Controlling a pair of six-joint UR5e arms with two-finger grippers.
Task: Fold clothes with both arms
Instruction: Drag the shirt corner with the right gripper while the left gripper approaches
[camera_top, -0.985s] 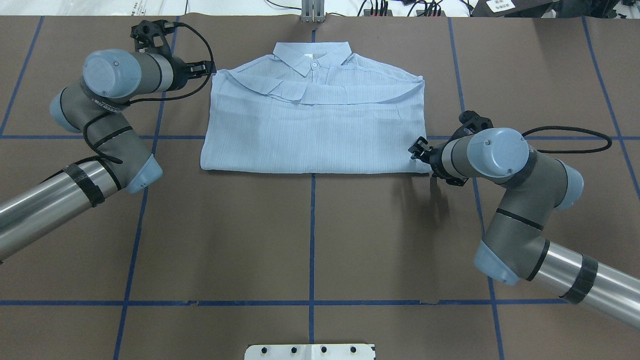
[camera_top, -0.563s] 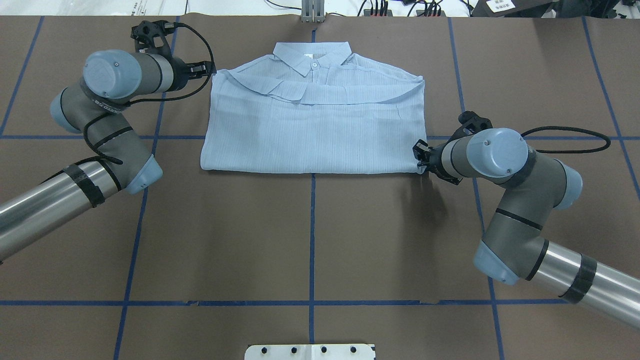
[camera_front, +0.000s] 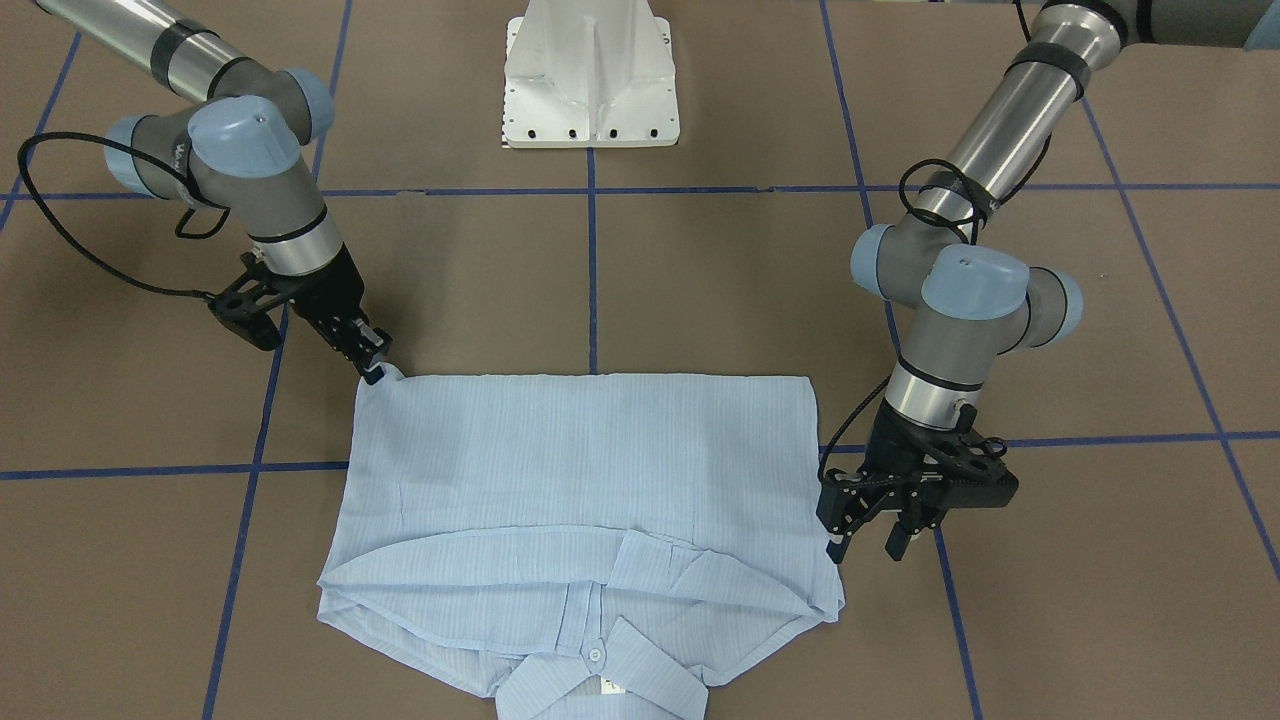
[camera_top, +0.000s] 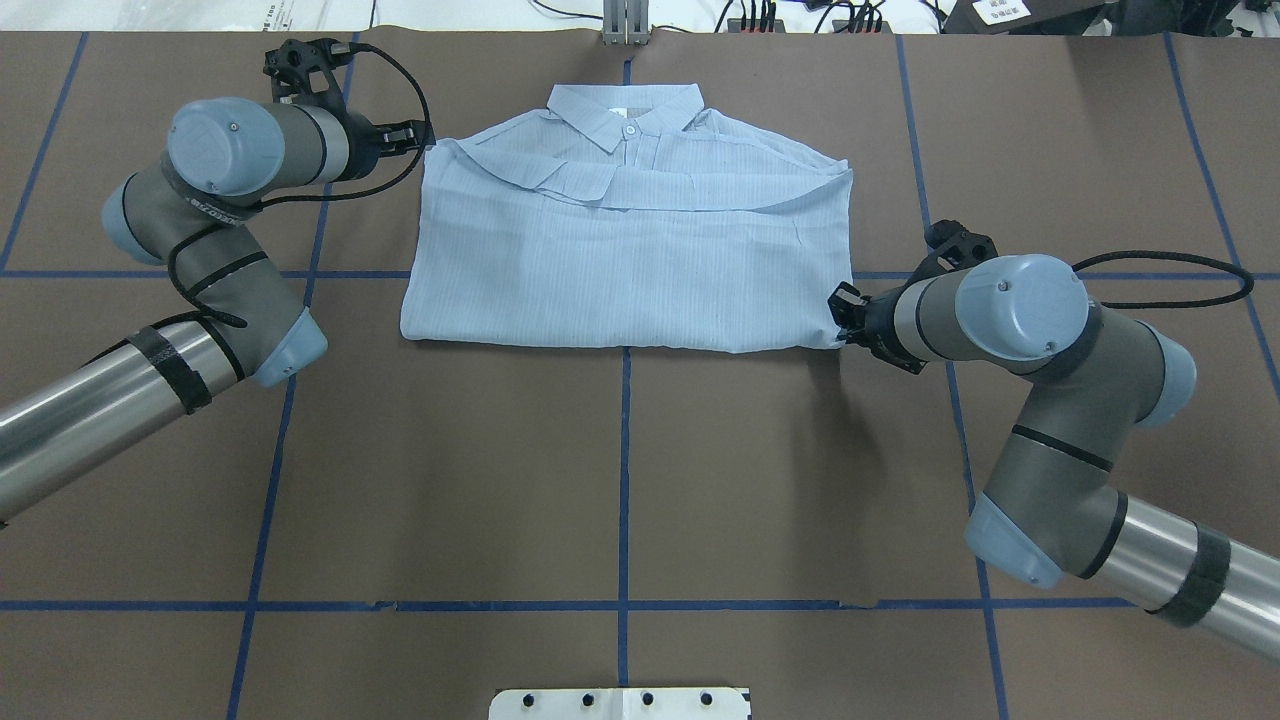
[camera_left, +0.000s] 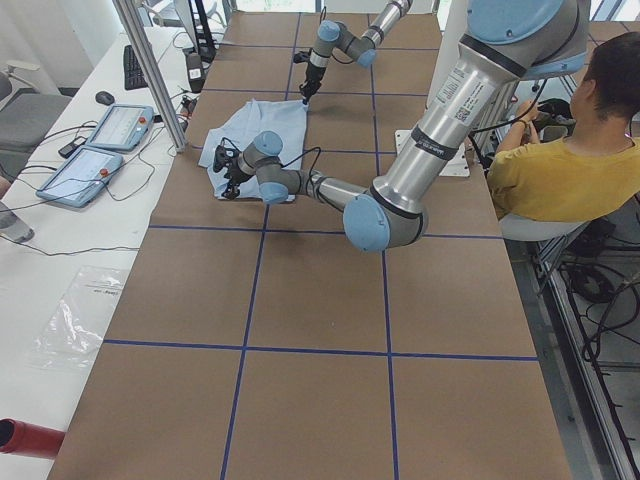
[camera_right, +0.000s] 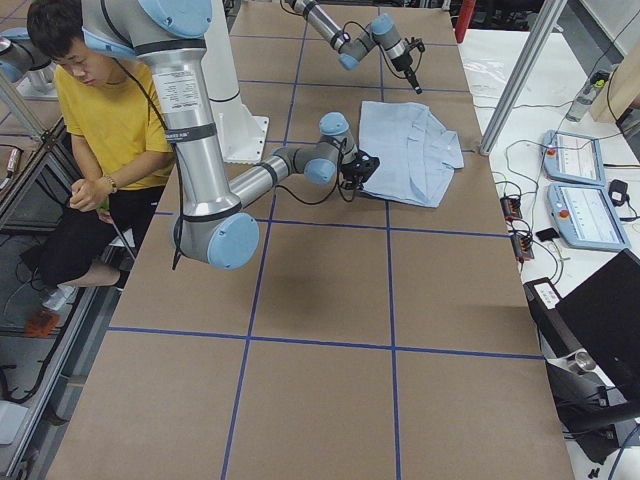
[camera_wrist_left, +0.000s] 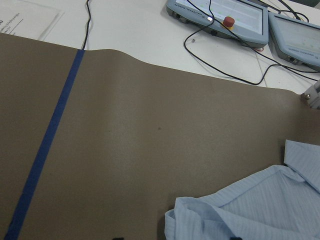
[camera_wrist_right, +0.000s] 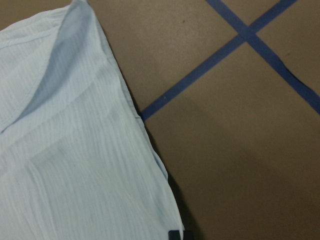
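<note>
Thin, finely striped blue shirt (camera_top: 620, 260), folded rectangular on the matte brown tabletop (camera_top: 450, 480); right end effector (camera_front: 373, 372) pinches its corner, left end effector (camera_front: 864, 545) spread apart.

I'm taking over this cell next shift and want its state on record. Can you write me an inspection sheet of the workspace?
Surface: brown table cover with a blue tape grid, lying flat.
Job's things: light blue finely striped collared shirt, partly folded, sleeves folded in, collar on the side away from the robot.
Clutter: nothing seen.
Grippers: left gripper open beside the shirt's shoulder corner; right gripper shut on its hem corner.
Cables: black cable looping off each wrist.
Surroundings: seated person in a yellow T-shirt beside the white pedestal base; two grey control pendants on the white bench.
</note>
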